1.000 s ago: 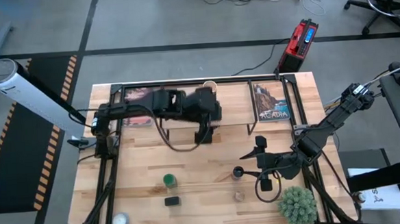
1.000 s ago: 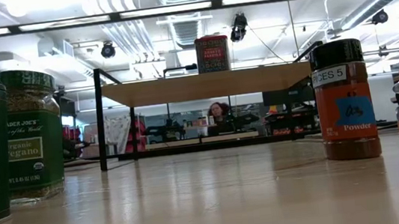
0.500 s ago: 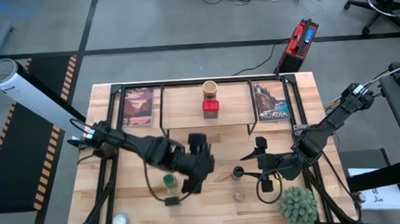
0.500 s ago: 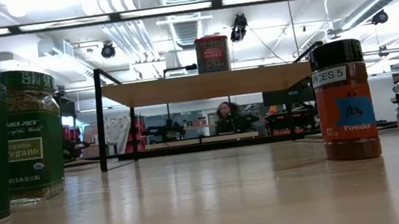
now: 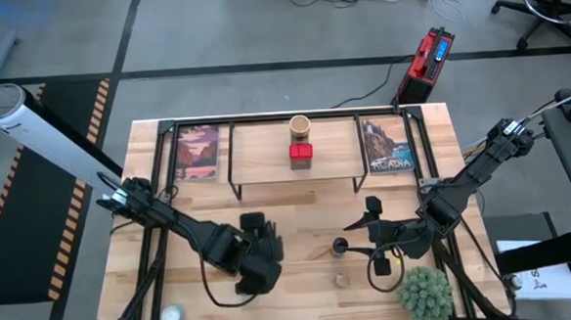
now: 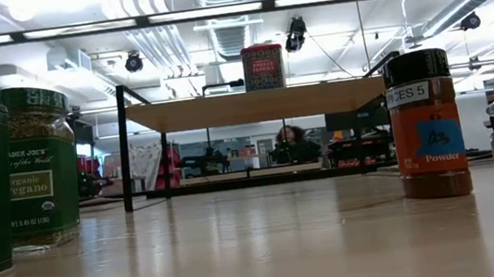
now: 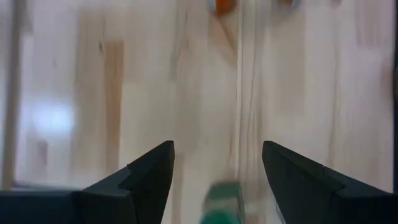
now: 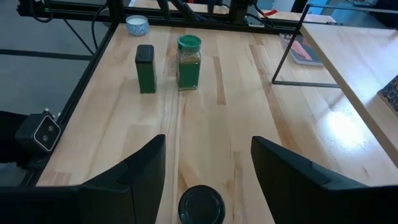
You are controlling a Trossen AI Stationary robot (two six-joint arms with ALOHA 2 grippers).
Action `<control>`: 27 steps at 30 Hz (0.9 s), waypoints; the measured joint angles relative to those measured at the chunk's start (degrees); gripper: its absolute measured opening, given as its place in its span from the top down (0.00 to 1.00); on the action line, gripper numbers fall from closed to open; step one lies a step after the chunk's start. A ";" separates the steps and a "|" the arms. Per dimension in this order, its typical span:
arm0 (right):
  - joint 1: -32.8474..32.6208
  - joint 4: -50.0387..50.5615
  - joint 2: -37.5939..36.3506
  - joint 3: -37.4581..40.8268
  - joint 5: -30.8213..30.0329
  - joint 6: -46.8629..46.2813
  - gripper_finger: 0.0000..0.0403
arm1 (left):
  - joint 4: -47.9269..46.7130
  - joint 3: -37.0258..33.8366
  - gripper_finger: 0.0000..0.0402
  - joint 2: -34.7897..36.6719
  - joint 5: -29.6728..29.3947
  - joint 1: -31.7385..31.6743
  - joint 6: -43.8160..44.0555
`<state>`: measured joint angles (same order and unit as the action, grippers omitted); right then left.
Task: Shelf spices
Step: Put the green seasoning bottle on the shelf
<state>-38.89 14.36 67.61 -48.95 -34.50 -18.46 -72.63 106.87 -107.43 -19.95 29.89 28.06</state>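
Lower left of centre in the high view, the left gripper [image 5: 259, 262] hangs over the green-lidded jar [image 8: 189, 62], fingers spread and holding nothing. Looks like the reach-for-next-jar step (two spices already sit on the shelf [image 5: 256, 152], top centre). Next it probably has to drop and close. Right gripper [image 5: 368, 232] waits lower right, spread too.

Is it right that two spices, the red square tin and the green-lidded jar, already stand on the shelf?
Not quite. The red square tin shares the shelf with the tan round jar, as the high view shows. The right wrist view shows the green-lidded jar on the table.
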 joint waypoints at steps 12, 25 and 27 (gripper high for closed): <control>0.00 0.21 0.00 0.00 -0.02 0.06 0.47 | -0.33 -15.93 0.37 4.41 10.77 0.84 13.85; 0.00 0.32 0.00 0.00 -0.02 0.04 0.47 | 4.49 -21.14 0.31 5.05 13.17 0.83 14.06; 0.00 0.32 0.00 0.00 -0.04 0.04 0.47 | 4.46 -21.32 0.31 5.05 13.19 0.83 14.09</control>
<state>-38.89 14.68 67.61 -48.95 -34.54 -18.41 -68.16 85.56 -102.39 -6.77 30.72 42.15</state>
